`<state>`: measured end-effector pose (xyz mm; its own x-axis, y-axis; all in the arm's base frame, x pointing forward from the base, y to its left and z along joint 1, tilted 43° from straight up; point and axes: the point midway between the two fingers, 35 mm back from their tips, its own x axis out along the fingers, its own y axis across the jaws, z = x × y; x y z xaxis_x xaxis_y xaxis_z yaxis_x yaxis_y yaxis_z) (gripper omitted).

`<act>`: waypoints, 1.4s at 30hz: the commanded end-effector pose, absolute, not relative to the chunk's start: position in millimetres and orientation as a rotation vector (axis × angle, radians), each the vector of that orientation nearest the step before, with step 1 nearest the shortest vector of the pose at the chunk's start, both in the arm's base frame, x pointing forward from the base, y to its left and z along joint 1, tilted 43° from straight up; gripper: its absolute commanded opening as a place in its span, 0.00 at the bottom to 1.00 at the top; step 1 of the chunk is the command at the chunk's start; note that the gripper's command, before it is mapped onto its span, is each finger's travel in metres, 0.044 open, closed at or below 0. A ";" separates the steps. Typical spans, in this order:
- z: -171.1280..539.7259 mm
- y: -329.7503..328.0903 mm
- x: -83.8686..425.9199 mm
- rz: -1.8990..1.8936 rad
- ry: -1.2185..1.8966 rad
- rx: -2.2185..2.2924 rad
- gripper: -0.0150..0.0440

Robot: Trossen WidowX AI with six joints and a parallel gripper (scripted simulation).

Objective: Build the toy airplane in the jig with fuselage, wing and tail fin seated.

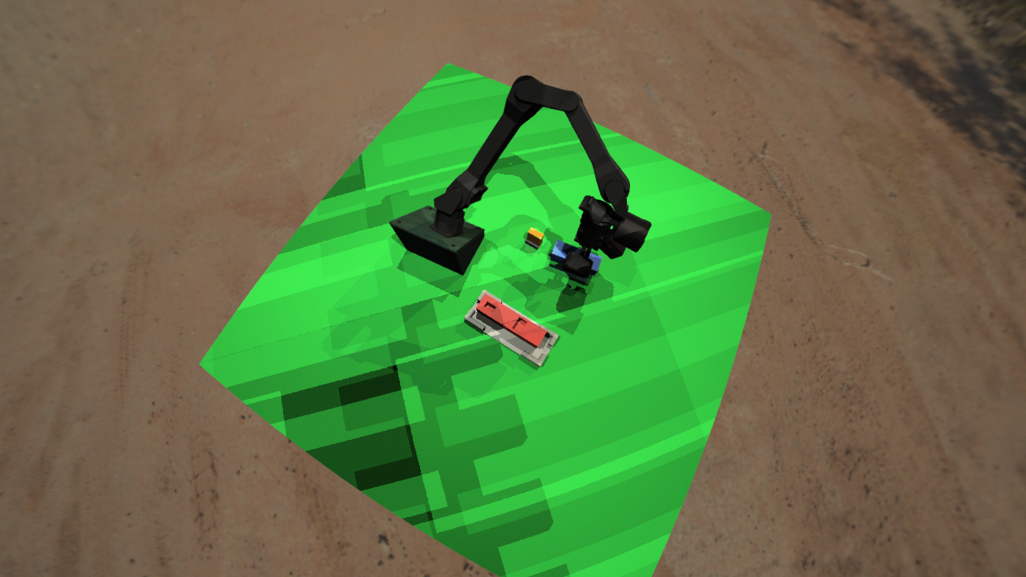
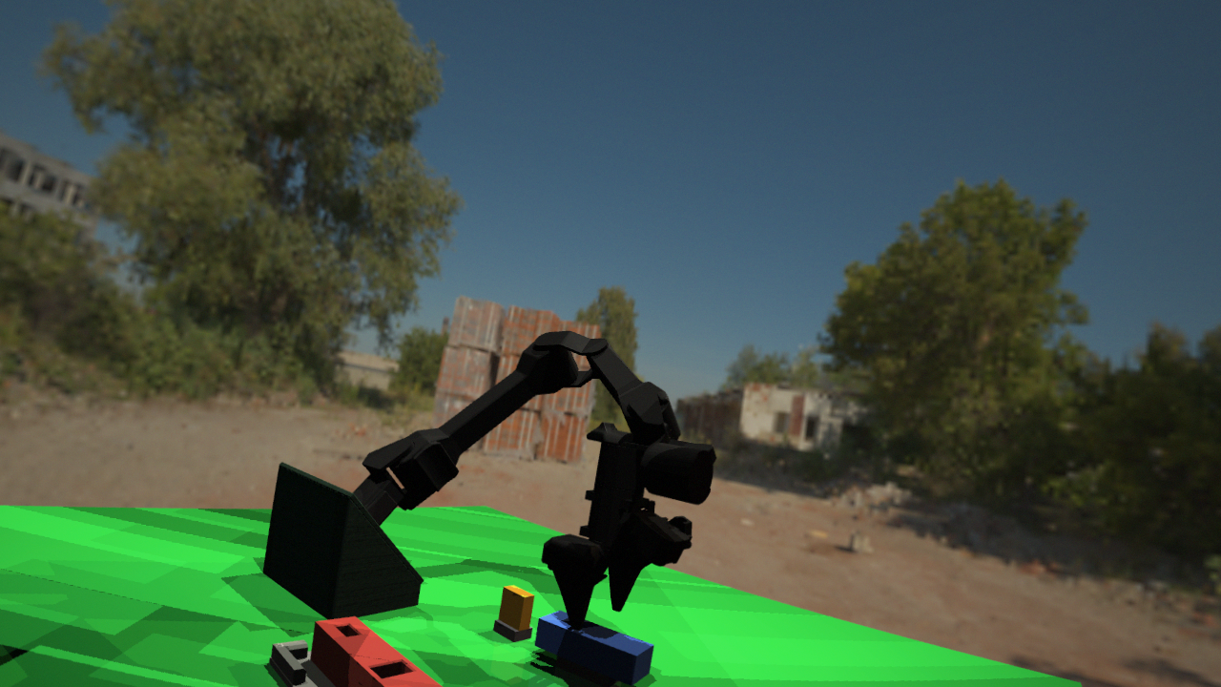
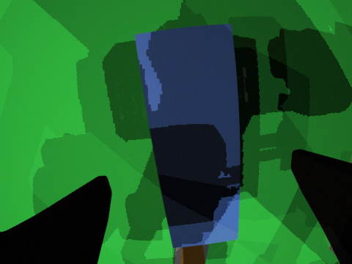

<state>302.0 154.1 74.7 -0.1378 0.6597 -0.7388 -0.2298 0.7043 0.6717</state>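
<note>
The red fuselage (image 1: 513,324) (image 2: 358,654) lies in the grey jig (image 1: 547,355) (image 2: 288,659), with two dark sockets showing on its top. The blue wing (image 1: 559,250) (image 2: 608,653) (image 3: 193,98) lies flat on a small stand on the green mat, apart from the jig. The orange tail fin (image 1: 533,236) (image 2: 515,607) stands upright in a small grey holder just beside one end of the wing. My gripper (image 1: 578,263) (image 2: 597,614) (image 3: 202,174) is open and empty. It is low over the wing, with one finger on each long side.
The arm's dark base block (image 1: 438,238) (image 2: 333,547) stands on the green mat (image 1: 574,430) (image 2: 128,555) behind the parts. Brown dirt ground surrounds the mat on all sides.
</note>
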 end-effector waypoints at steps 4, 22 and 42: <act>66.3 161.7 300.4 0.798 1.529 0.376 1.00; 45.4 181.1 295.7 0.800 1.529 0.378 1.00; 43.7 182.6 295.2 0.800 1.529 0.378 0.44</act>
<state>295.4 181.9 43.7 -0.1386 0.6622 -0.7364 -0.2266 0.7026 0.6745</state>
